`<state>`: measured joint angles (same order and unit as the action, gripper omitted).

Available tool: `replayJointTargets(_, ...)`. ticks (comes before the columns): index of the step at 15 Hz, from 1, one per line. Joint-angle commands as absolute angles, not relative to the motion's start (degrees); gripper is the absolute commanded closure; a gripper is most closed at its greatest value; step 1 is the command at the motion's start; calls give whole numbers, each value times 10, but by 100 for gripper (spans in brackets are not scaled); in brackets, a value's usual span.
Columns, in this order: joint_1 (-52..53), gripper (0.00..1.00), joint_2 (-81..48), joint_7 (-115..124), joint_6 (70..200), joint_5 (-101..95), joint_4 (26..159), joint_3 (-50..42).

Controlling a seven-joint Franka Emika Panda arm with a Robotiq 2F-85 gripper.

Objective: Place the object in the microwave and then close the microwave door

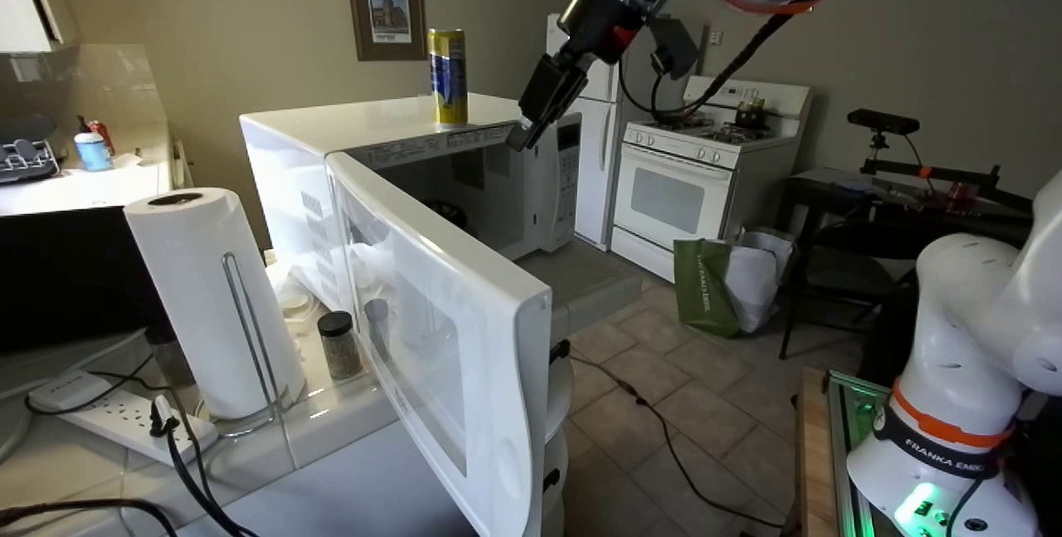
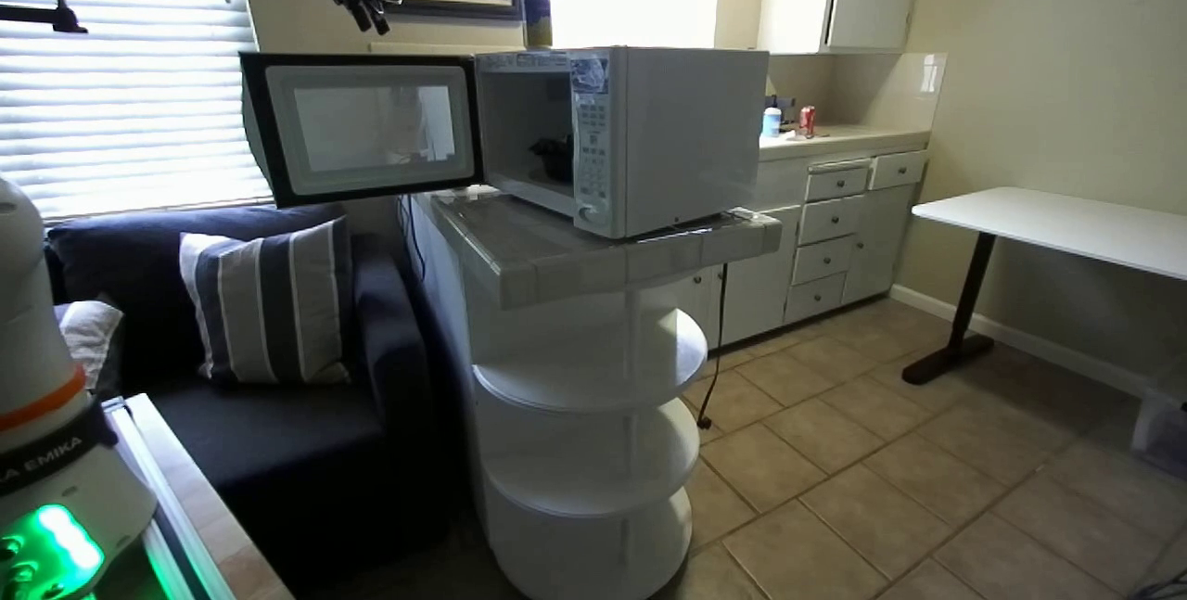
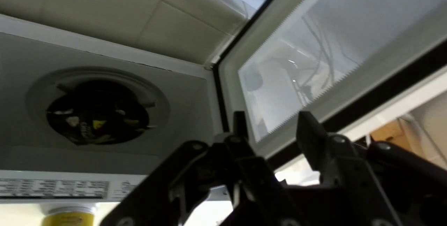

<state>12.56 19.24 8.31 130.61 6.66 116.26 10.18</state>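
Note:
The white microwave (image 1: pixel 365 118) stands on a tiled counter, and it also shows in an exterior view (image 2: pixel 695 136). The microwave door (image 1: pixel 489 305) is swung wide open; its inner side shows in an exterior view (image 2: pixel 371 183) and in the wrist view (image 3: pixel 297 128). A dark round object with yellow and white marks (image 3: pixel 101 114) sits on the turntable inside; it also shows in an exterior view (image 2: pixel 556 158). My gripper (image 1: pixel 531 126) is in the air before the microwave opening, near its upper front edge. In the wrist view my gripper (image 3: pixel 272 124) is open, with nothing between its fingers.
A yellow and blue can (image 1: pixel 449 76) stands on top of the microwave near the front edge. A paper towel roll (image 1: pixel 216 305), a black-lidded jar (image 1: pixel 339 346) and a power strip (image 1: pixel 116 421) with cables stand beside the open door. The tiled counter edge (image 2: pixel 556 252) projects before the microwave.

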Motion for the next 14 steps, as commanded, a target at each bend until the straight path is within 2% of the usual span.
replayJointTargets(1,164,89,163,19,1343,153,1133,104)
replayJointTargets(3,191,99,147,-28,1361,205,1119,105)
replayJointTargets(9,243,100,64,-178,1343,356,1076,119)
replayJointTargets(14,228,100,10,-206,1346,351,1056,151)
